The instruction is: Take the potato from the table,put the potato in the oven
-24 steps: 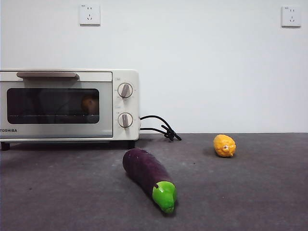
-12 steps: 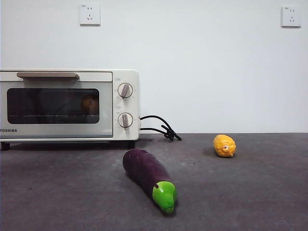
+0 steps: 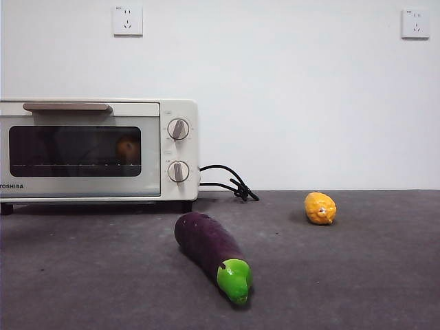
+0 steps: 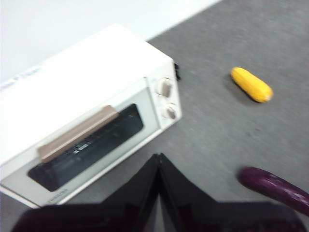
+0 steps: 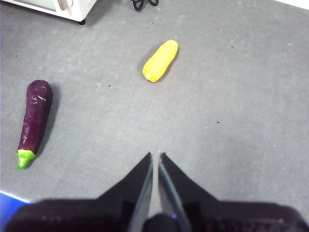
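While the oven [image 3: 100, 150] stands at the far left of the table [image 3: 357, 275] with its dark glass door closed, a dim brown-orange rounded shape shows through the glass near the door's right end: the potato [image 3: 128, 148], inside the oven on the rack. Above the door runs the bar handle [image 3: 67, 107], and to the right of the glass sit two round knobs [image 3: 178, 129], one above the other. From behind the oven's right side a black cord [image 3: 230, 182] loops onto the table against the white wall, where two sockets [image 3: 128, 20] are mounted high up.

Nearer and a little right of the oven lies a purple eggplant [image 3: 210, 251], its green tip pointing toward the near edge. Well apart from it, farther right and back, lies a small yellow fruit [image 3: 320, 207]. Nothing lies directly in front of the oven door.

Neither arm appears in the front view. Raised above the table in front of the oven, the left gripper [image 4: 159, 159] has its jaws pressed together, holding nothing. Above bare table, nearer than the eggplant and the yellow fruit, the right gripper [image 5: 155, 157] has its jaws all but closed, only a thin slit between the tips, also holding nothing and touching nothing.
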